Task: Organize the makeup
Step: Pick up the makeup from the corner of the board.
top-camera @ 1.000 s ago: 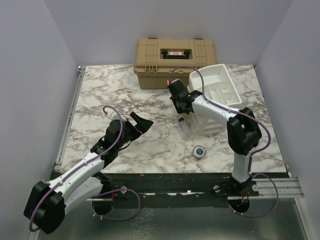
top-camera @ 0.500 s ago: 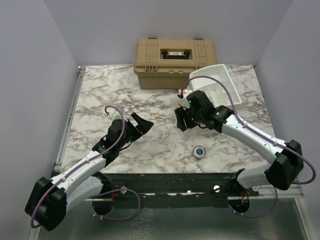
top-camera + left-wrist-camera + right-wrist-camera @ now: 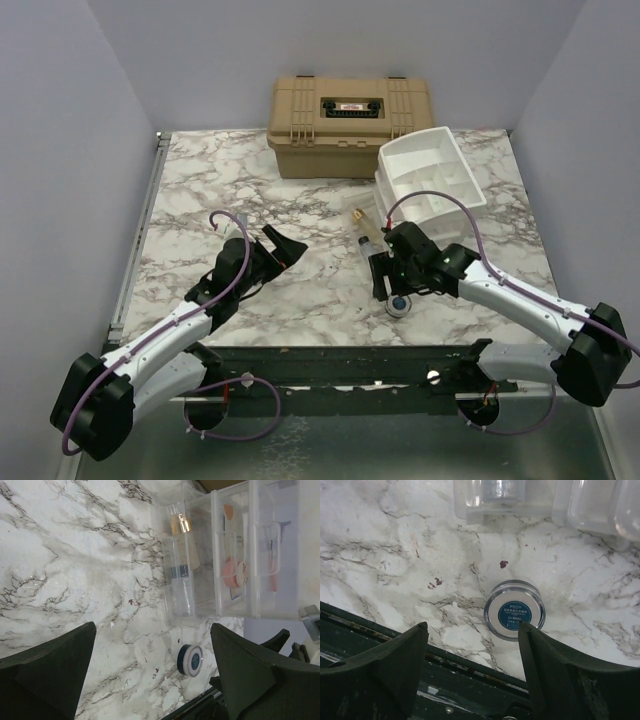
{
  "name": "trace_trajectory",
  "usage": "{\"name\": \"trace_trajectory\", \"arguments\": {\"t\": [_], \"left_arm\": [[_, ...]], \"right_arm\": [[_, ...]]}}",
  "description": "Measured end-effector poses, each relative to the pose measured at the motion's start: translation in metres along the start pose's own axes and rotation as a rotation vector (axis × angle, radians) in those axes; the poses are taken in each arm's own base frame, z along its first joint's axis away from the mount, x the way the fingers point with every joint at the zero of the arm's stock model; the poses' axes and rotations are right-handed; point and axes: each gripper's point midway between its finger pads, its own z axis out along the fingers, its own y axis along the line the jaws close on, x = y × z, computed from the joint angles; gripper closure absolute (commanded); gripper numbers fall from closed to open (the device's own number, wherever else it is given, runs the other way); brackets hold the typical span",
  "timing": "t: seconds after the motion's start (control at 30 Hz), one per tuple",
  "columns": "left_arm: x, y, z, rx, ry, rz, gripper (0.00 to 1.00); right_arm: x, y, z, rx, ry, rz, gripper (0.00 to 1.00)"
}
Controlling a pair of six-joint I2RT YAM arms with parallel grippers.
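- The right fingers (image 3: pixel 395 670) are spread and empty. The small round dark jar with a blue label (image 3: pixel 515 611) stands between their tips on the white grey-veined marble counter (image 3: pixel 395 545).
- The left fingers (image 3: pixel 50 675) are spread wide, holding nothing, over bare marble.
- Beyond the right fingers is the clear tiered plastic organizer (image 3: pixel 430 175), with the tan hard case (image 3: pixel 347 125) further back.
- Plain pale lilac walls (image 3: pixel 70 150) enclose three sides.
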Motion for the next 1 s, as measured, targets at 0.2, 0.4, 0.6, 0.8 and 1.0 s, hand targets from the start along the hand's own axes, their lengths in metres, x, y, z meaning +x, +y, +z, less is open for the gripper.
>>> {"name": "trace_trajectory", "arguments": {"t": [0.2, 0.4, 0.6, 0.8, 1.0], "left_arm": [[0.0, 0.0, 0.0, 0.0, 0.0, 0.0, 0.01], [0.0, 0.0, 0.0, -0.001, 0.0, -0.007, 0.01], [0.0, 0.0, 0.0, -0.001, 0.0, -0.007, 0.01], [0.0, 0.0, -0.001, 0.003, -0.002, -0.007, 0.01], [-0.001, -0.001, -0.004, 0.011, -0.007, -0.009, 0.01]], "right_arm": [[0.017, -0.008, 0.005, 0.066, 0.034, 0.057, 0.21], [0.034, -0.019, 0.01, 0.116, 0.027, 0.134, 0.2], [0.054, -0.022, 0.025, 0.19, 0.049, 0.153, 0.19], [0.061, -0.032, 0.038, 0.265, 0.033, 0.174, 0.19], [0.06, -0.039, 0.046, 0.324, 0.022, 0.186, 0.19]]}}
